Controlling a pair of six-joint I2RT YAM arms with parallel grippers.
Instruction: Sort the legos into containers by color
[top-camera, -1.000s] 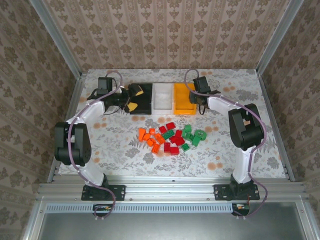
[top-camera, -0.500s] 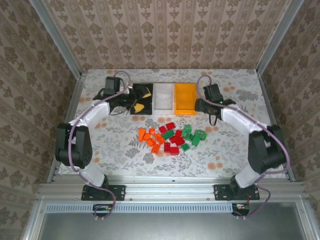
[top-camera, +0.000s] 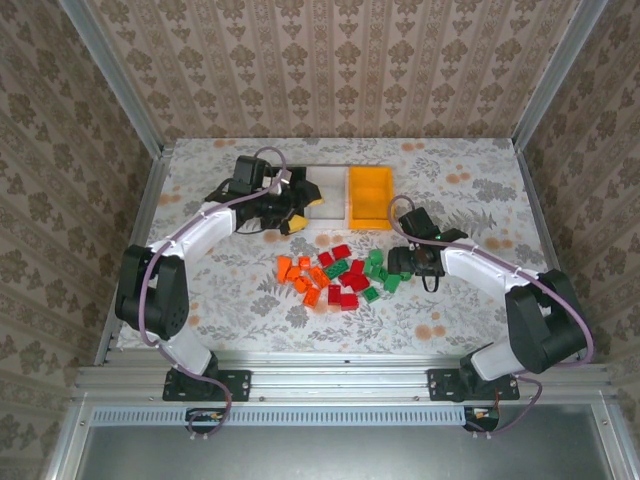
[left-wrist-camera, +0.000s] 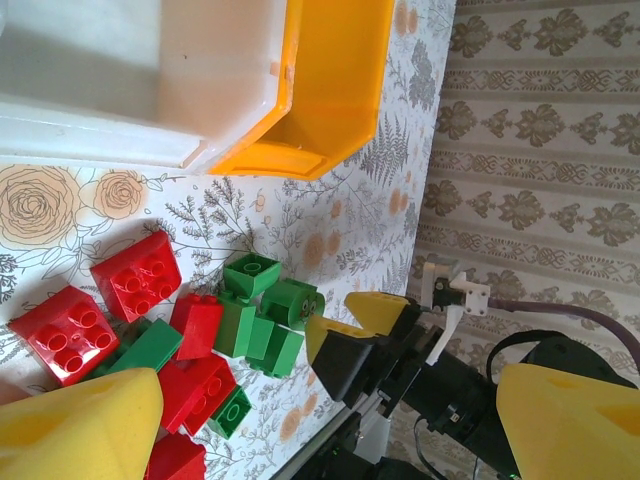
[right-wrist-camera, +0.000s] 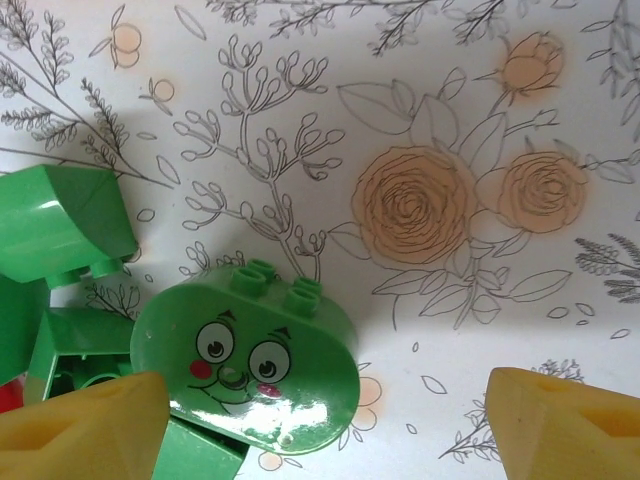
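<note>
Loose legos lie mid-table: orange ones (top-camera: 300, 275) on the left, red ones (top-camera: 345, 288) in the middle, green ones (top-camera: 380, 268) on the right. My right gripper (top-camera: 400, 263) is open, low at the right end of the green group. A rounded green brick with a printed face (right-wrist-camera: 250, 375) lies between its fingers, close to the left fingertip (right-wrist-camera: 80, 430). My left gripper (top-camera: 297, 207) is open and empty, hovering at the white bin's (top-camera: 328, 188) near left corner. The black bin is mostly hidden under it. The orange-yellow bin (top-camera: 368, 195) stands to the right.
The left wrist view looks across red bricks (left-wrist-camera: 135, 275) and green bricks (left-wrist-camera: 265, 310) to the right gripper (left-wrist-camera: 365, 325), with the white bin (left-wrist-camera: 150, 110) and orange-yellow bin (left-wrist-camera: 335, 80) above. Metal rails and papered walls border the floral table (top-camera: 480, 290).
My right gripper swung from beside the orange-yellow bin down to the green bricks. My left gripper moved right, from over the black bin toward the white one.
</note>
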